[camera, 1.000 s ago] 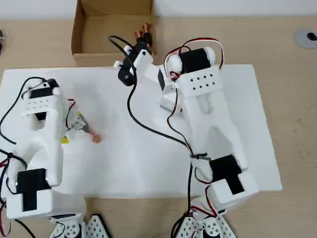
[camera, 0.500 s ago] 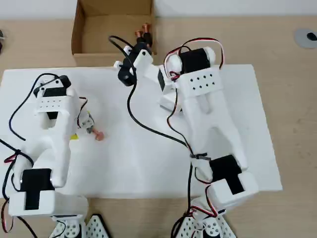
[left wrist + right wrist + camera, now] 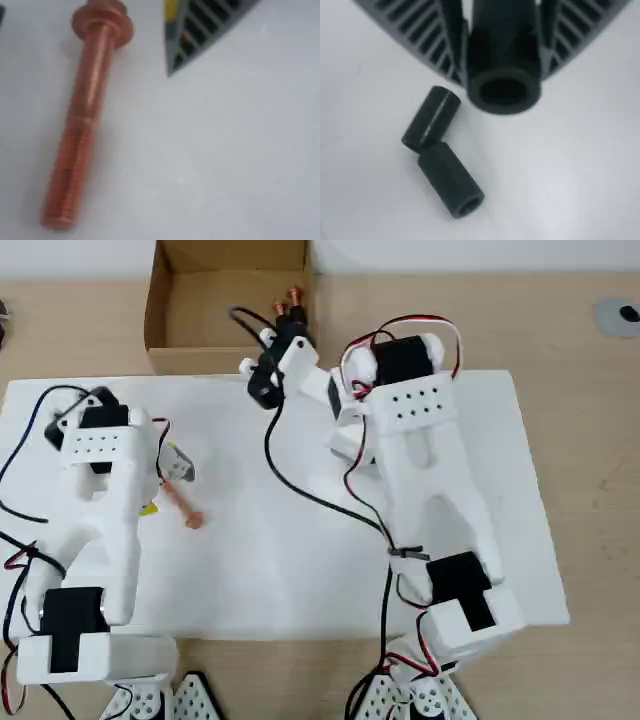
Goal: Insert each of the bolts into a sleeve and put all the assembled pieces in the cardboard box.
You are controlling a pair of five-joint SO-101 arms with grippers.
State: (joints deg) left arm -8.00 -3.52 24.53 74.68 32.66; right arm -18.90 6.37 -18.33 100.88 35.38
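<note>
Left gripper (image 3: 175, 465): fingers spread, pinching nothing. One ribbed finger (image 3: 200, 27) stands beside the bolt, apart from it.

Bolt (image 3: 183, 505): copper, flanged head, threaded toward the tip. Lies flat and free on the white sheet (image 3: 300, 540), just at 5 o'clock of the left gripper in the high view. Long axis runs 11 to 5 o'clock, with the head at the 5 o'clock end and the threaded tip toward the gripper.

Right gripper (image 3: 502, 77): pressed on a black sleeve (image 3: 504, 50), held over the sheet. The sleeve's long axis runs along the fingers, with the open bore out past the tips.

Loose sleeves (image 3: 431, 125): two, black, lying on the sheet near the held one. Their ends touch or nearly touch, and they sit at an angle to each other.

Box (image 3: 160, 310): cardboard, at 12 o'clock of the left arm, off the sheet. Two copper pieces (image 3: 287, 305) sit at its 3 o'clock wall; whether they are sleeved, cannot tell.

Step in hand (judgement): pickup of the bolt, for mating with the held sleeve. Best done by lowering with the fingers straddling the shank, square to the 11–5 axis. Close near the head so the whole thread is free to enter the bore. A round shank on a smooth sheet is likely to roll if one finger touches first, so centre before closing.
</note>
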